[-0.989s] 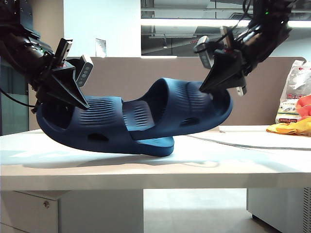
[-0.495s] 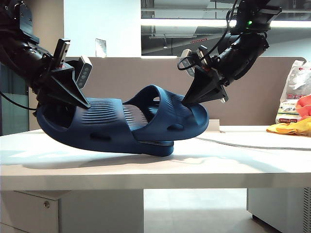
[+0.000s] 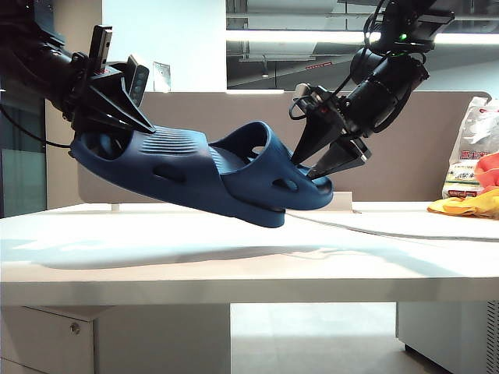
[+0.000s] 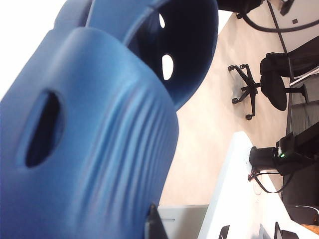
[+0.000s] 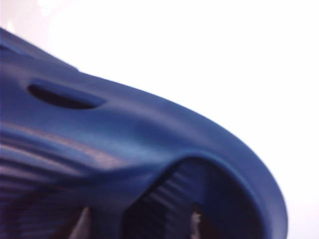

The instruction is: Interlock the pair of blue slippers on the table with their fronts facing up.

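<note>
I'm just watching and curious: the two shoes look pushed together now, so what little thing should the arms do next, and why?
Probably back the right gripper away. Its jaws stand apart at the right slipper, which sits nested into the left slipper. The left gripper, shut on that one, holds the pair above the table, so it could then lower them.

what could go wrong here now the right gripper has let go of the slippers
1. The left gripper alone carries the nested blue slippers by one end, above the table; the tilted pair could sag or slip out.
2. The right slipper is only wedged into the left one, so it might slide apart if jolted.
3. The right gripper, jaws open, sits close to that slipper's end and could snag it while pulling away.
</note>
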`<state>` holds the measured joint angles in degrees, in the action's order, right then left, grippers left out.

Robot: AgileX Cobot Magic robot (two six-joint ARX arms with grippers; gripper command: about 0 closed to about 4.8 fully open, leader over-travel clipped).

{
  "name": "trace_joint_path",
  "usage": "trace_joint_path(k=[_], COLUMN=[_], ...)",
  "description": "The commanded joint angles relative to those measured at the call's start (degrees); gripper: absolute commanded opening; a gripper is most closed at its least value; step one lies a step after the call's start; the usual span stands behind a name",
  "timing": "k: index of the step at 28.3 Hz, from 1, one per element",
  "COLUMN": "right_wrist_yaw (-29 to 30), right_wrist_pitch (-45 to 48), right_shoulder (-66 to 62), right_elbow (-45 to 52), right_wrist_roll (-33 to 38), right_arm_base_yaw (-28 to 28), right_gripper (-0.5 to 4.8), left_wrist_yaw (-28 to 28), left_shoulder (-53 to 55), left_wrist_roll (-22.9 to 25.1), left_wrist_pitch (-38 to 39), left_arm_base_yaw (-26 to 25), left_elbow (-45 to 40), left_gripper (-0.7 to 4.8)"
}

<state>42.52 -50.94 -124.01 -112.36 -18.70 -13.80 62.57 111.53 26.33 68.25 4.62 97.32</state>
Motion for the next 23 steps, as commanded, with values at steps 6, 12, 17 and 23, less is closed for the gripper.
trace_joint_path(k=[6, 12, 17, 23], right_wrist_yaw=[6.56, 8.24, 8.50, 2.51], right_wrist_pitch=[2.05, 3.04, 3.19, 2.47], right_shoulder=[-0.02, 0.13, 0.83, 0.94], right_elbow=[-1.14, -8.72, -12.31, -12.68], right_wrist_roll=[2.08, 7.13, 9.60, 9.77], right_arm_base_yaw=[-0.52, 0.74, 0.96, 0.96], right_gripper=[3.20, 3.20, 3.29, 3.92], left_wrist_yaw=[7.10, 6.80, 6.71, 6.62], left_shoulder=[-0.57, -0.57, -0.57, -0.39], left_wrist_roll=[2.19, 2.19, 1.11, -0.42], left_wrist_pitch=[-1.46, -1.81, -3.78, -6.27], left_arm_base_yaw=[-0.20, -1.53, -1.88, -1.86], left_elbow=[0.57, 0.55, 0.55, 0.52], left_gripper=[-0.06, -0.06, -0.06, -0.06])
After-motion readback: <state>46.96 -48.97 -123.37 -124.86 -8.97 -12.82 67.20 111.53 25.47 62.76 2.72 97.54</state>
